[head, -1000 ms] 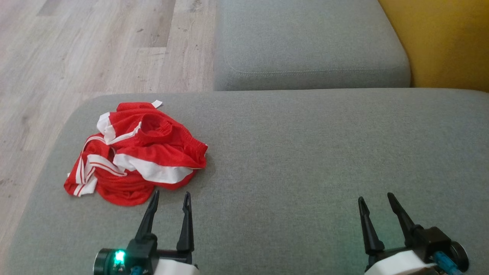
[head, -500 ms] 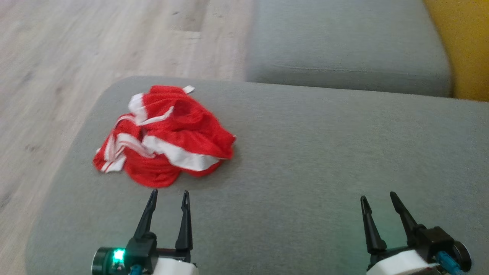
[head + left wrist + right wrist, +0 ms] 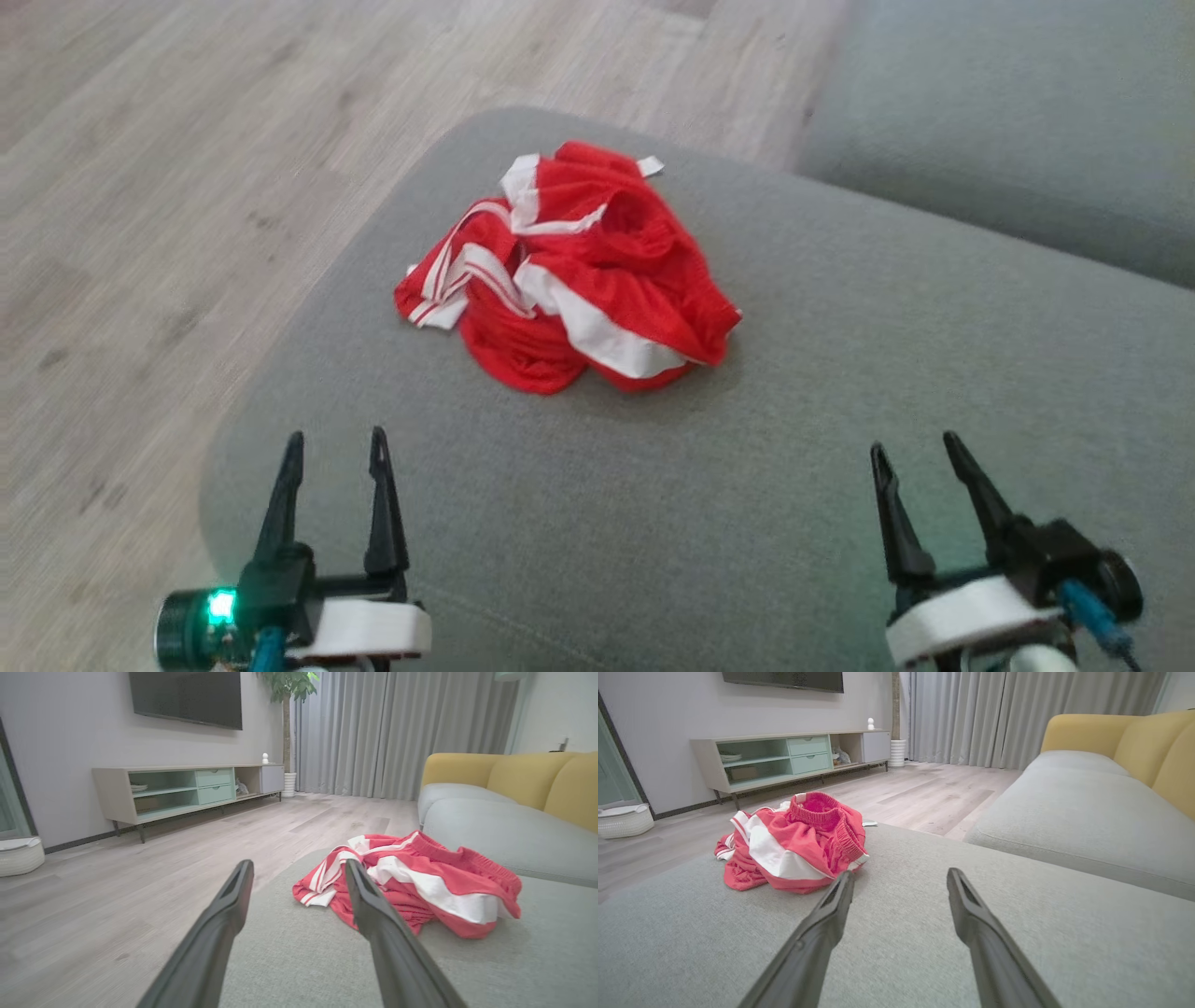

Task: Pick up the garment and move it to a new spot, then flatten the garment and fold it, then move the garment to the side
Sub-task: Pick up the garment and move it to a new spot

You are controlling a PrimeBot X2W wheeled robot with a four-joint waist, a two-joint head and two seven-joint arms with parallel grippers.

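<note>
The left gripper [image 3: 336,437] and right gripper [image 3: 915,444] are nearest in the head view, pointing up it over a grey seat cushion [image 3: 840,485]. Each has two long, dark, matte fingers [image 3: 381,504] tapering to narrow tips, set on a black block with a smooth white cuff behind. A green light [image 3: 221,607] glows on the left wrist. Both pairs of fingers stand wide apart, holding and touching nothing. The arms come in low from the bottom edge, well apart. The left one is near the cushion's rounded corner and the right is angled slightly inward.

The cushion is a broad pad with rounded edges, covered in fine woven cloth. Farther along it, apart from both grippers and somewhat nearer the left, lies the garment [image 3: 579,280]. It is a pair of thin red shorts with broad white stripes and a gathered elastic waistband, crumpled in a loose heap close to the cushion's far left edge.

Beyond it spreads a pale wood-grain plank floor [image 3: 187,187]. A second grey cushion [image 3: 1008,140] sits at the far right, and the left wrist view shows a yellow backrest [image 3: 523,774] behind it. Far off are a low console [image 3: 187,788] with pale green drawers, a dark wall screen [image 3: 187,697] and pleated grey curtains [image 3: 373,732].
</note>
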